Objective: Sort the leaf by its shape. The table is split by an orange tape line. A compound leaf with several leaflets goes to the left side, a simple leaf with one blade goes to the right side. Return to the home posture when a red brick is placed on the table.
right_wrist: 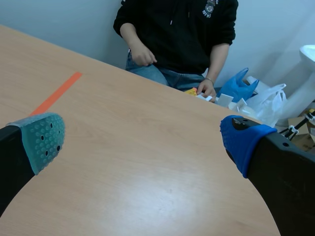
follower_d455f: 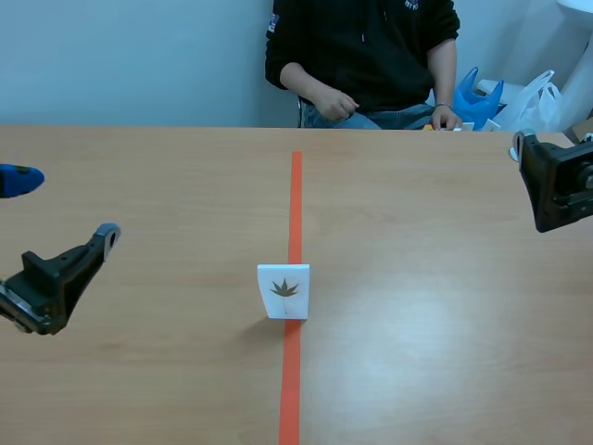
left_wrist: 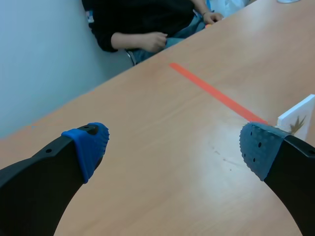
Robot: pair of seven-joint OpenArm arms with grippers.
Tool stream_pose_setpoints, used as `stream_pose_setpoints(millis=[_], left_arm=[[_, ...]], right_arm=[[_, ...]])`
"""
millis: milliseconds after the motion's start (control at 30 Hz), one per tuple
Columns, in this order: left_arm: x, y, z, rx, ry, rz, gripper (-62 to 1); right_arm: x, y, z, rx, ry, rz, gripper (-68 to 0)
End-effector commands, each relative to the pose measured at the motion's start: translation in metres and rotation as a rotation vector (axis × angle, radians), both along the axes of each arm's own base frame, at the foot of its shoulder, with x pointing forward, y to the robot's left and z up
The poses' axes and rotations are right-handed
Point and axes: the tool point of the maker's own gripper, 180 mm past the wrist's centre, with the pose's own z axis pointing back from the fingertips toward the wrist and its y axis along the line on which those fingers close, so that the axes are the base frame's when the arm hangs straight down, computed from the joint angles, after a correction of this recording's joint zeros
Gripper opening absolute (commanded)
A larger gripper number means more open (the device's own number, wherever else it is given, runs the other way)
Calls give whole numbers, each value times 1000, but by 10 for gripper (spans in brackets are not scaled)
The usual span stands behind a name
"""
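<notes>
From my station the closest things are the two grippers, and both have the fingers wide apart with nothing between them. The left gripper hangs low over the left half of the table, and the right gripper hangs higher at the right edge.

My first worry is the card. It is thin, white and stands upright, so I think a finger that comes from the side can push it flat or make it slide before the pads close on it. My second worry is the leaf printed on it. It has several pointed parts spreading from one stalk, but it is too small for me to tell whether they are separate leaflets or lobes of one blade. If I judge wrongly, the card goes to the wrong side.

The card stands on the orange tape line, about in the middle between both grippers and well apart from each. In the left wrist view it shows ahead of the gripper, just behind one finger. In the right wrist view I cannot see it.

Farther away, a person sits across the table, hands near the far edge
</notes>
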Motion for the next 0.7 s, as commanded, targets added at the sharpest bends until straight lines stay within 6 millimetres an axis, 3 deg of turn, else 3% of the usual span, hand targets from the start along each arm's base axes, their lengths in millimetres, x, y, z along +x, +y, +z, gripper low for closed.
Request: stream_pose_setpoints(millis=[0,200,400,667], left_arm=[[1,-14,1,-1,-18,-63,-37],[0,-46,-34,46,37,-186,-37],[7,-64,-58,108,71,-260,-38],[16,-82,-78,161,108,-361,-42]], right_arm=[[3,4,17,-8,-53,18,4],[3,6,17,-20,-46,40,4],[3,6,17,-24,-43,43,4],[3,6,15,-26,-35,40,4]])
